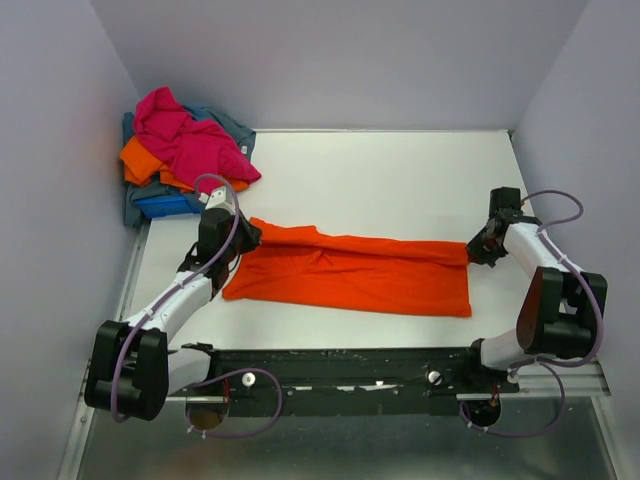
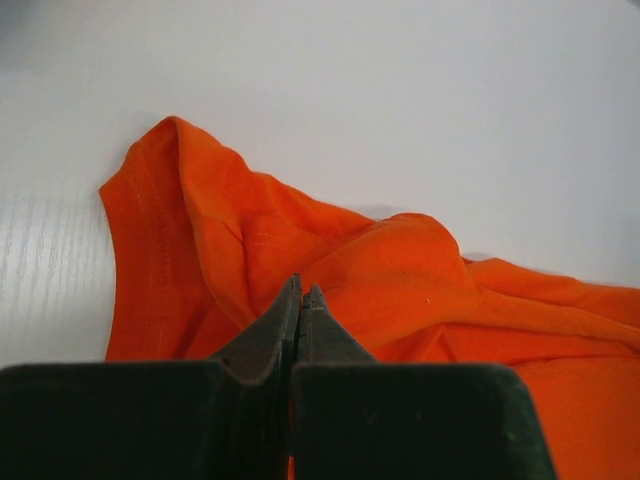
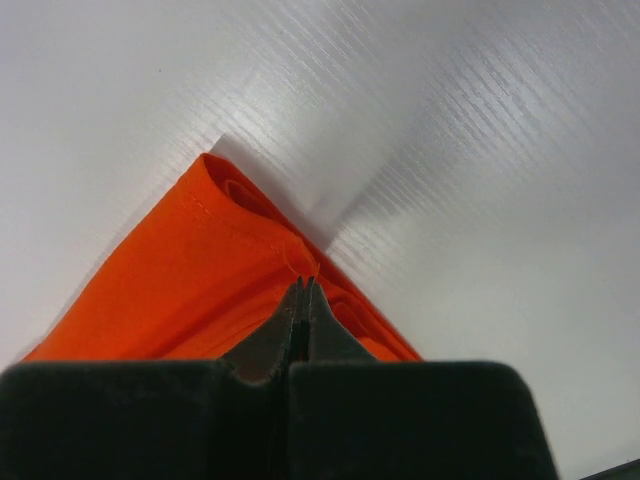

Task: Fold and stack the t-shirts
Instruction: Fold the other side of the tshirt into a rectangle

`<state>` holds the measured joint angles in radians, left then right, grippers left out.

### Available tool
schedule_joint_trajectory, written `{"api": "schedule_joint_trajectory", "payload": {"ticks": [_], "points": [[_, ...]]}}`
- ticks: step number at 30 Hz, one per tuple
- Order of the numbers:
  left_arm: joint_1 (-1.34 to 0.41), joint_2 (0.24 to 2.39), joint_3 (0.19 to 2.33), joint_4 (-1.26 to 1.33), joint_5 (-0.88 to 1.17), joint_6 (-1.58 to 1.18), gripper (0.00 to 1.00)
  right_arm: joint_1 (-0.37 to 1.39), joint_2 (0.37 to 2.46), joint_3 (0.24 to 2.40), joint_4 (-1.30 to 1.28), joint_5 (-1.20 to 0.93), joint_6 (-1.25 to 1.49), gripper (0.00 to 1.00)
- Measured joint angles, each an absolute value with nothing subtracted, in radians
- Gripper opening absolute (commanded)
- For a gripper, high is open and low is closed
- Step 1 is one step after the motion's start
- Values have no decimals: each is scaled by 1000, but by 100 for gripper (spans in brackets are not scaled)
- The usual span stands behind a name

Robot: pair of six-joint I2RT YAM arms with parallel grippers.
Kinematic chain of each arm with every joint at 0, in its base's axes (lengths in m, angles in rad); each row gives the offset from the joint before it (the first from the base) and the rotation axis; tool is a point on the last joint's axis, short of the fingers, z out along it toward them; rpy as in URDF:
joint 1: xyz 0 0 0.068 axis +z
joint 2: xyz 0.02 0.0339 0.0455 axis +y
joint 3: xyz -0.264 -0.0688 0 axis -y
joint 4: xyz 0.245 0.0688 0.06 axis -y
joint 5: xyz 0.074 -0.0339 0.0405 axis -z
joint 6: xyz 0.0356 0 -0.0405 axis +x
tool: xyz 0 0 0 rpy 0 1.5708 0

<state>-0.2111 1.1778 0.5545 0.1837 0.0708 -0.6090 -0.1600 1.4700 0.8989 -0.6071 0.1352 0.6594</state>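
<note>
The lengthwise fold of the orange t-shirt looks to be the step in hand. The shirt lies as a long band on the white table, just nearer than and to the right of the heap of waiting shirts. The left gripper, at the band's end closest to that heap, has its jaws pinched tight on a bunched corner of orange cloth. The right gripper, at the end farthest from the heap, is clamped the same way on a doubled hem corner. The far edge runs taut between them, while the nearer cloth lies flat with soft creases. Next, I judge, both arms must open their jaws and let go of that edge, so the fold is left lying on the table.
</note>
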Motion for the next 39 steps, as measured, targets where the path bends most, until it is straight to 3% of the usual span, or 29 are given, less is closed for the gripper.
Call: {"api": "schedule_joint_trajectory", "payload": {"ticks": [5, 8, 12, 14, 15, 17, 20, 23, 26, 27, 39], "points": [[-212, 1163, 500, 172, 64, -632, 0, -160, 1469, 880, -606, 138, 662, 4], [-218, 1169, 487, 162, 64, -653, 0, -160, 1468, 867, -601, 138, 665, 29], [-231, 1201, 473, 151, 64, -685, 0, -160, 1436, 829, -588, 139, 681, 37], [-241, 1200, 454, 139, 64, -702, 13, -160, 1384, 803, -584, 138, 683, 37], [-247, 1192, 441, 130, 64, -708, 25, -160, 1359, 801, -584, 138, 681, 36], [-261, 1167, 425, 105, 59, -715, 37, -160, 1319, 801, -570, 130, 673, 36], [-272, 1108, 423, 67, 48, -723, 46, -160, 1263, 801, -530, 78, 635, 35], [-276, 1056, 439, 27, 27, -722, 47, -150, 1235, 801, -474, -7, 594, 29], [-276, 1028, 477, -15, 3, -718, 47, -122, 1251, 803, -448, -57, 571, 3], [-276, 1026, 489, -25, -3, -716, 47, -115, 1268, 806, -443, -69, 565, 1], [-277, 1240, 563, -28, -9, -719, 43, -99, 1427, 756, -453, -30, 636, 1]]}}
